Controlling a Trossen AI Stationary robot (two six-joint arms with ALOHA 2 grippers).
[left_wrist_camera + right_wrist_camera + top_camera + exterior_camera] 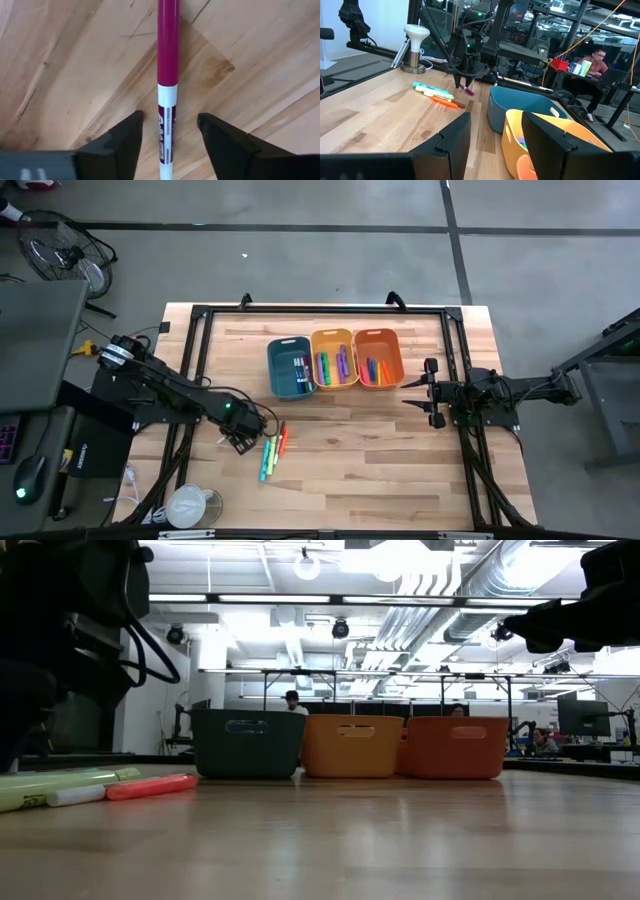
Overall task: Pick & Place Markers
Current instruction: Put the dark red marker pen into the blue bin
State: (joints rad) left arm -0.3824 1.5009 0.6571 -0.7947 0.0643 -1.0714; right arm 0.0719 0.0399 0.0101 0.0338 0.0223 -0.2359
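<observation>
A: Where's your left gripper (167,142)?

B: Lower left of the high view, fingers spread either side of a magenta marker (168,60) lying on the table (380,450).

A: And your right gripper (432,393)?

B: Right of the orange bin (378,358), jaws apart, empty.

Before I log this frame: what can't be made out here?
- Pink marker: both ends cut off by the left wrist view's edges; the left gripper covers it in the high view.
- Bin contents: hidden by the bins' own walls in the low view.
- Markers in the bins, high view: too small to count.
</observation>
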